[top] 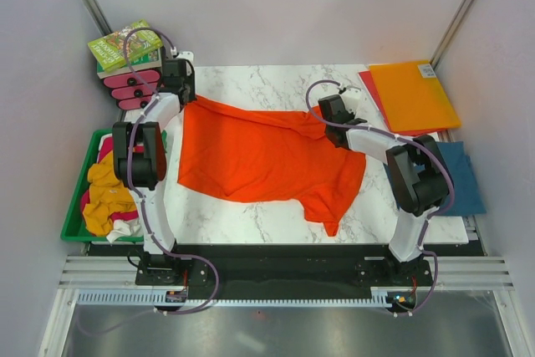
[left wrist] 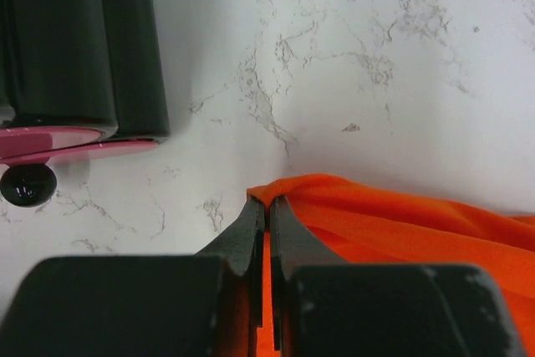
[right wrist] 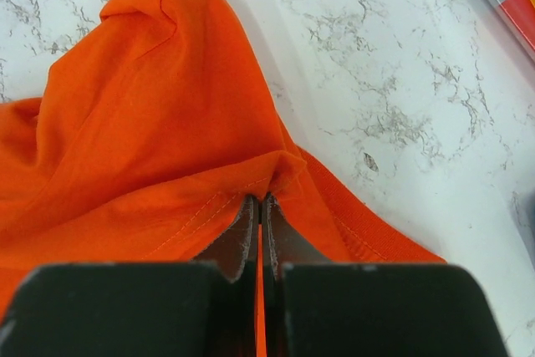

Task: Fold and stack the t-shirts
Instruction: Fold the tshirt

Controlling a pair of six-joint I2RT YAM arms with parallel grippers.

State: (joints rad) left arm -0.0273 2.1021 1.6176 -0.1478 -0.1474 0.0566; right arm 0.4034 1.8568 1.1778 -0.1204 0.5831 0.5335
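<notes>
now clamping orange t-shirt far-left corner with left gripper | far-right edge with right gripper | long axis left-right

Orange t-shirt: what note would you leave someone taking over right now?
Left tool: shut on the orange t-shirt's far left corner.
Right tool: shut on its far right edge.
The shirt lies spread on the table, not yet folded.
Teal-blue t-shirt lies at the right edge; more t-shirts sit in the green bin on the left.
To do: fold orange, stack, then the rest.
</notes>
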